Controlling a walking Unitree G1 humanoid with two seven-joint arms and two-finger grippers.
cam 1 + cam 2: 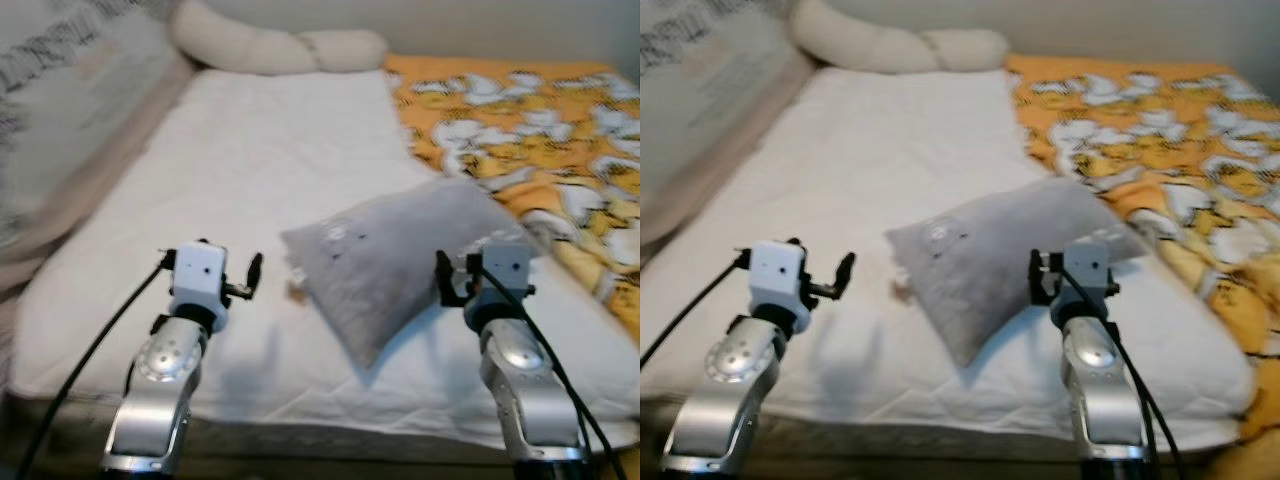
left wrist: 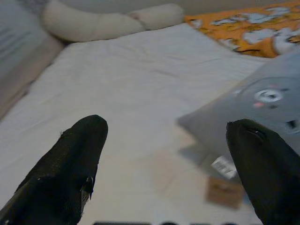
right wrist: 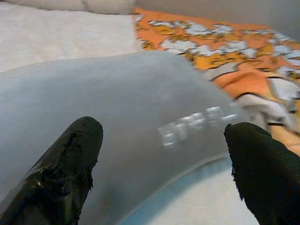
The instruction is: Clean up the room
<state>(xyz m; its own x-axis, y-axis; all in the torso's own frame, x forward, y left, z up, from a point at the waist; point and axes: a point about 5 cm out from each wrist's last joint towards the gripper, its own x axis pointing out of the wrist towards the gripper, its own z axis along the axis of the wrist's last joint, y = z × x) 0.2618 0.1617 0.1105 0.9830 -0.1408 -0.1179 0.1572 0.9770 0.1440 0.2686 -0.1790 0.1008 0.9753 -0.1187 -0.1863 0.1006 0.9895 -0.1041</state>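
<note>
A grey pillow (image 1: 400, 250) with a small printed face lies askew in the middle of the white sheet (image 1: 260, 150) of a bed. My right gripper (image 1: 447, 280) is open at the pillow's near right corner, and in the right wrist view the pillow (image 3: 140, 117) lies close in front of the two spread black fingers (image 3: 65, 173). My left gripper (image 1: 248, 280) is open over bare sheet just left of the pillow. In the left wrist view the pillow (image 2: 262, 108) sits by one finger (image 2: 267, 168).
An orange patterned blanket (image 1: 530, 130) is rumpled over the bed's right side. A long cream bolster (image 1: 270, 48) lies at the far end. A padded grey panel (image 1: 60, 120) borders the left. A small brown tag (image 2: 225, 192) lies by the pillow's corner.
</note>
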